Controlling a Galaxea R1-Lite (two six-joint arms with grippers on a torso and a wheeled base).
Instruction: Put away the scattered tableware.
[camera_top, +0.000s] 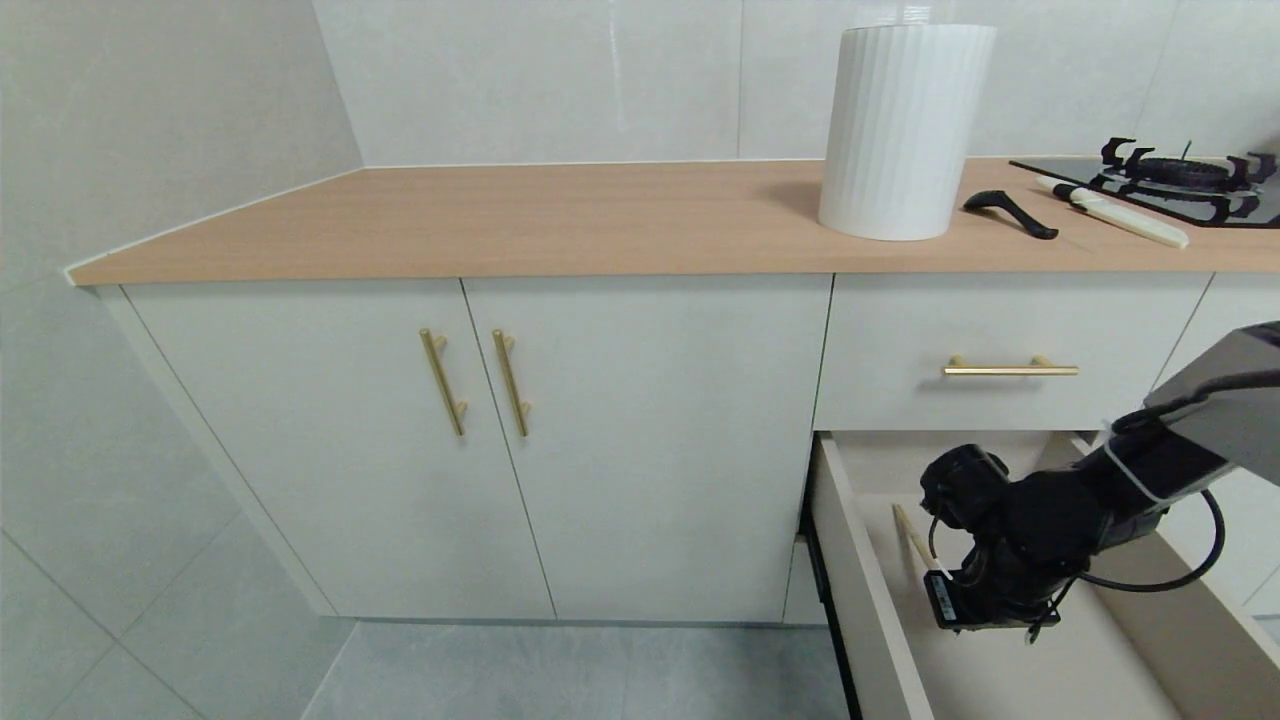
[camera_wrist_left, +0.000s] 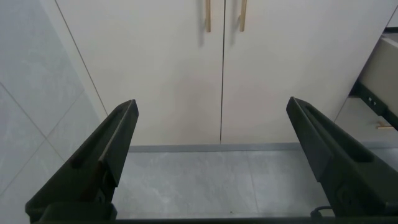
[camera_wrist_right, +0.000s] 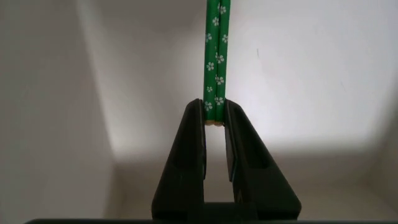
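Observation:
A pair of green chopsticks (camera_wrist_right: 216, 56) with white flowers is pinched at one end by my right gripper (camera_wrist_right: 214, 115), which is shut on them. In the head view the right gripper (camera_top: 945, 575) is low inside the open drawer (camera_top: 860, 590), and the chopsticks' pale end (camera_top: 910, 535) sticks out towards the drawer's back left. A black-handled utensil (camera_top: 1010, 212) and a white knife (camera_top: 1115, 212) lie on the wooden counter (camera_top: 550, 215). My left gripper (camera_wrist_left: 211, 106) is open and holds nothing, facing the cabinet doors (camera_wrist_left: 224, 68) low over the floor.
A tall white ribbed container (camera_top: 905, 130) stands on the counter beside the utensils. A black stove (camera_top: 1180, 180) is at the far right. Above the open drawer is a closed one with a gold handle (camera_top: 1010, 369). Grey floor tiles (camera_top: 500, 670) lie to the left.

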